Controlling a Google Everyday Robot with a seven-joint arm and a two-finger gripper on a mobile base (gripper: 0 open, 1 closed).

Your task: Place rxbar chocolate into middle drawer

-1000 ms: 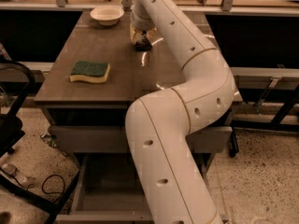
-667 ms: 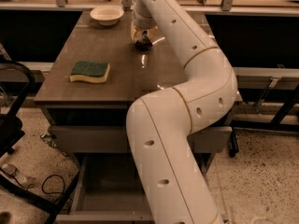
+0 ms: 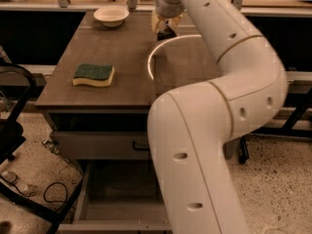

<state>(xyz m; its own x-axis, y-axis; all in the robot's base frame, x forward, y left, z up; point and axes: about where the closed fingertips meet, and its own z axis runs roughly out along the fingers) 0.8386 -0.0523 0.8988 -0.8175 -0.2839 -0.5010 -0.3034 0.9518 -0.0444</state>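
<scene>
My gripper (image 3: 164,29) hangs over the far middle of the table, right of the white bowl. It is shut on a small dark bar, the rxbar chocolate (image 3: 166,32), held just above the tabletop. My arm fills the right of the view and hides much of the table's right side. The middle drawer (image 3: 119,191) stands pulled out low at the front, below the table, with a bare grey floor. Its right part is hidden behind my arm.
A green-and-yellow sponge (image 3: 94,74) lies on the wooden table (image 3: 122,52) at front left. A white bowl (image 3: 111,15) stands at the far left. A shut grey drawer front with a dark handle (image 3: 139,145) sits above the open drawer. A black chair (image 3: 12,130) is at left.
My gripper has moved right and up from the tabletop, and the dark bar has gone with it. The sponge and bowl have not moved.
</scene>
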